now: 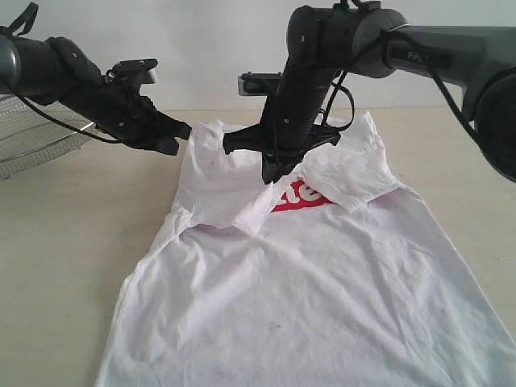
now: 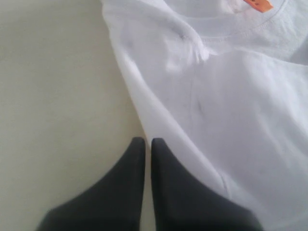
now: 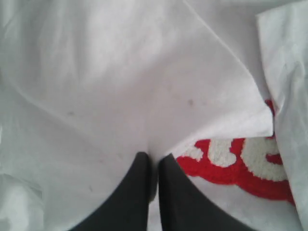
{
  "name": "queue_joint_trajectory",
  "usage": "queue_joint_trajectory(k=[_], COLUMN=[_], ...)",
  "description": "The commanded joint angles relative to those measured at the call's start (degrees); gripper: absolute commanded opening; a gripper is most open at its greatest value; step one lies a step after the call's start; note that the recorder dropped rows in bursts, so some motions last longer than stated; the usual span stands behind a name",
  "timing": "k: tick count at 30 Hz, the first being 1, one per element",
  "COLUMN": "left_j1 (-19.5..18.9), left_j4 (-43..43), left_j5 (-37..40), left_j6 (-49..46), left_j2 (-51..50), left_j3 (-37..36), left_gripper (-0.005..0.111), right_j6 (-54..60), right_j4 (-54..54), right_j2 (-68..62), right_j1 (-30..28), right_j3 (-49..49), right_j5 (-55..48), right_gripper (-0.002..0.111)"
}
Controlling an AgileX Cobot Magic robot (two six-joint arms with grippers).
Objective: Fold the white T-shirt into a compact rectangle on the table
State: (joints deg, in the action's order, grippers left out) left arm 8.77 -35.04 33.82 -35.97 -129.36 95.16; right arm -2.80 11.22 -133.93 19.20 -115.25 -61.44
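The white T-shirt [image 1: 306, 298] lay flat on the pale bench [image 1: 64, 242], in the middle and a little to the right. Its hem was at the near edge and its collar at the far side. Both sleeves were turned inward over the chest. The left sleeve [image 1: 234, 201] and the right sleeve [image 1: 359, 173] almost met above the red band [image 1: 302, 196], so only a part of its white letters could be seen between them.

The right tool [image 1: 272, 179] pointed down onto the shirt, at the inner edge of the folded left sleeve, just beside the red band. In the right wrist view its two dark fingers [image 3: 137, 192] were clenched together, with the tips on the white cloth. I could not tell if a pinch of cloth was caught between them.

The left tool [image 1: 181, 133] was at the far left, near the left shoulder of the shirt. Its fingers [image 2: 125, 187] were also pressed together and grasped nothing. Their tips were over the bare bench, just beside the edge of the shirt. An orange label [image 2: 257, 5] showed inside the collar.

A wire-mesh basket [image 1: 32, 133] stood at the far left of the bench, well apart from the shirt.
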Motion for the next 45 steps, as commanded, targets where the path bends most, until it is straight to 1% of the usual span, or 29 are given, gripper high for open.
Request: queue_joint_trajectory(k=[1,3,4,5,6,7,8,10,11,12,13,15,16,20,22,24,27,32,36,40,42,45], left_j1=[0.4,0.4,0.4,0.4,0.4,0.4,0.4,0.4,0.4,0.4,0.4,0.6,0.9,2.3,3.2,3.8,4.0,4.0,4.0,4.0,3.8,3.2], left_j4=[0.0,-0.1,-0.1,-0.1,-0.1,-0.1,-0.1,-0.1,-0.1,-0.1,-0.1,-0.1,-0.4,-5.5,-9.1,-9.7,-10.6,-8.8,-6.8,-2.4,0.9,1.5], left_j5=[-0.8,-0.8,-0.8,-0.8,-0.8,-0.4,-0.2,0.8,2.1,2.9,3.9,3.9,3.5,3.3,2.1,0.1,-0.6,-6.3,-6.4,-3.9,-3.6,-3.6], left_j6=[-0.1,-0.1,-0.1,-0.1,-0.1,-0.1,-0.1,-0.1,-0.3,-0.5,-0.5,-1.2,-2.6,-11.6,-14.7,-14.9,-14.9,-13.2,-13.1,-12.9,-12.9,-13.9], left_j2=[0.0,0.0,0.0,0.0,0.0,0.0,0.0,0.0,0.0,0.0,0.0,0.0,0.0,0.4,0.3,-0.4,-1.6,-4.8,-7.7,-9.3,-9.3,-9.3], left_j3=[0.2,0.2,0.2,0.2,0.2,0.2,0.2,0.2,0.2,0.2,0.2,0.2,0.2,0.2,0.6,1.3,3.2,7.0,11.2,14.6,15.6,17.4], left_gripper=[0.005,0.005,0.005,0.005,0.005,0.005,0.005,0.005,0.005,0.005,0.005,0.005,0.005,0.005,0.005,0.005,0.005,0.005,0.005,0.006,0.013,0.033], right_j6=[0.2,2.3,3.4,3.9,4.2,4.3,4.3,4.0,4.0,4.3,4.7,4.9,4.9,5.5,6.4,7.6,8.4,10.3,12.3,13.0,13.7,13.9], right_j4=[-1.3,-0.7,0.3,0.5,0.4,-0.7,-1.9,-7.7,-11.2,-14.0,-16.9,-18.9,-19.0,-18.5,-16.0,-12.9,-11.2,-8.9,-5.9,-5.7,-5.7,-5.3], right_j2=[-0.5,-1.2,-1.3,-1.3,-0.8,0.1,0.8,2.1,2.5,2.5,2.4,2.4,2.4,2.4,2.4,2.4,2.4,2.4,2.4,2.4,2.4,2.3], right_j1=[-0.3,-0.3,-0.3,-0.3,-0.3,-0.3,-0.3,-0.3,-0.3,-0.3,-0.3,-0.7,-0.8,-2.5,-3.8,-5.0,-6.0,-6.0,-6.0,-6.0,-6.0,-6.0], right_j3=[-0.2,-0.2,-0.2,-0.2,-0.2,-0.2,-0.2,-0.2,-0.2,-0.2,-0.2,-0.2,-0.2,-0.2,-0.2,-0.2,-0.2,-0.2,-0.2,-0.2,-0.2,-0.2], right_j5=[-2.8,-2.4,-3.0,-3.6,-4.4,-5.5,-6.7,-7.6,-6.9,-6.2,-5.0,-3.2,-2.5,-1.4,-1.5,-2.4,-3.6,-4.8,-4.6,-4.8,-5.4,-8.0], right_gripper=[0.000,0.004,0.015,0.022,0.044,0.058,0.061,0.055,0.046,0.039,0.023,0.004,0.000,0.000,0.000,0.000,0.000,0.000,0.000,0.000,0.000,0.000])
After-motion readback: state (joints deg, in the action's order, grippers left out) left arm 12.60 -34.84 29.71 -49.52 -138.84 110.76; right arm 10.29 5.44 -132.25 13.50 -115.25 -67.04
